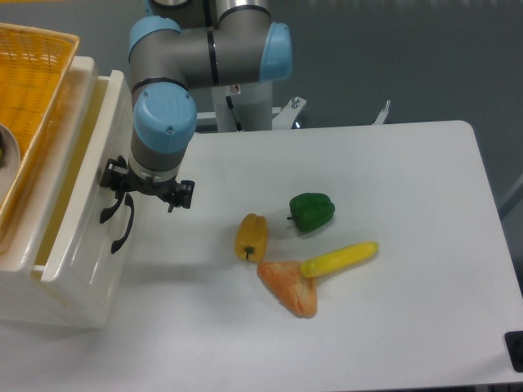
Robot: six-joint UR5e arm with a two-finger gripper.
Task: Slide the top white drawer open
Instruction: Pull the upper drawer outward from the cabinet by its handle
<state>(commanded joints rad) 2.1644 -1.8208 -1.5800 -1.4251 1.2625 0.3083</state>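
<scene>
The top white drawer point(96, 151) of the cream cabinet at the left stands partly pulled out toward the right. A narrow gap point(72, 184) shows behind its front panel. My gripper point(121, 198) points down at that front, open and hooked around the drawer's curved black handle point(109, 211). The fingers show below the wrist. The lower drawer's black handle point(122, 234) sits just below, untouched.
An orange woven basket point(33, 73) rests on top of the cabinet. On the table to the right lie a yellow pepper point(252, 235), a green pepper point(311, 211), a banana and an orange wedge point(288, 287). The arm's base point(245, 102) stands at the back.
</scene>
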